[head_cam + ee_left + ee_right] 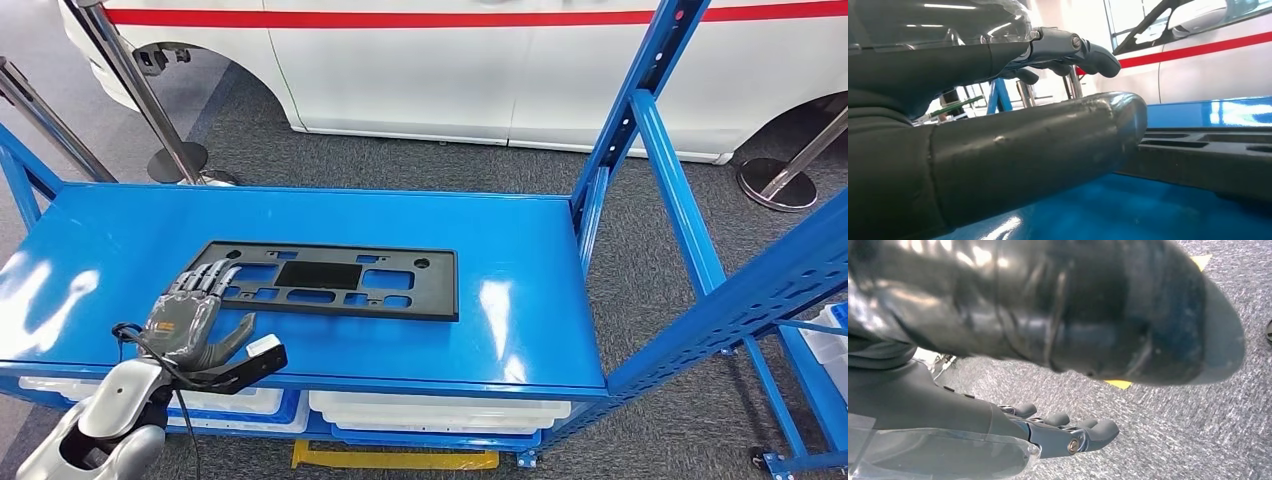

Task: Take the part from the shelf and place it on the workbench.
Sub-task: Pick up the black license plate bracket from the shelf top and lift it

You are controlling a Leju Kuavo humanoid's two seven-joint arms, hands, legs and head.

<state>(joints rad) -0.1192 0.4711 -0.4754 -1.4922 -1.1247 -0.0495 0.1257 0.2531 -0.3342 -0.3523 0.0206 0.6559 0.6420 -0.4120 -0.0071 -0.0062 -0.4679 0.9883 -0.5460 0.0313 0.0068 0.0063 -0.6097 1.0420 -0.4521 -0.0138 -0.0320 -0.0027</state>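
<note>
My left hand (192,318) hovers at the near left corner of the flat black part (330,280) on the blue shelf (520,300), fingers (205,280) spread and gripping nothing, thumb low beside its edge, probably to slip under and lift, while my right hand (1063,435) hangs empty over the floor.

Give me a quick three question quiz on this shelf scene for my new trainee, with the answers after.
1. True or false: the black part lies flat on the blue shelf.
2. Which is nearest the part? A) left hand B) right hand C) white bins
3. What is under the right hand?

Key: 1 true. 2 A; its fingers reach over the part's end. 3 Grey carpet floor.
</note>
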